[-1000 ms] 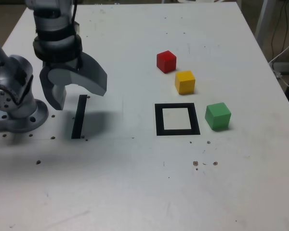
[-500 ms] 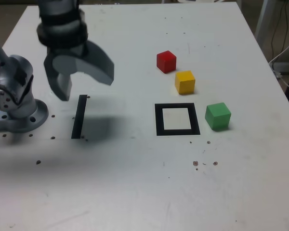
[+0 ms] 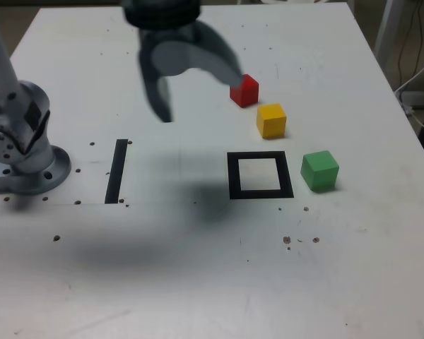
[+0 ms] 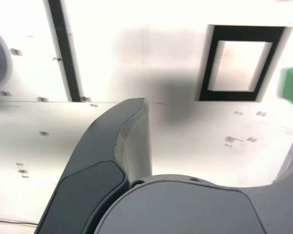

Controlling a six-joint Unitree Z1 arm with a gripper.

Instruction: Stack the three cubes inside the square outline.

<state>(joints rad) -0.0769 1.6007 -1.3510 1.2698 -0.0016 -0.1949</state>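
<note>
Gripper (image 3: 201,102): hanging blurred above the table (image 3: 155,282), its jaws standing wide apart
Red cube (image 3: 246,90): resting farthest back in the exterior view
Yellow cube (image 3: 271,121): sitting between red cube and black square (image 3: 234,176)
Green cube (image 3: 319,171): lying just beside the square, on the exterior view's right
Black strip (image 3: 116,171): lying near the arm's base (image 3: 32,173)
</note>
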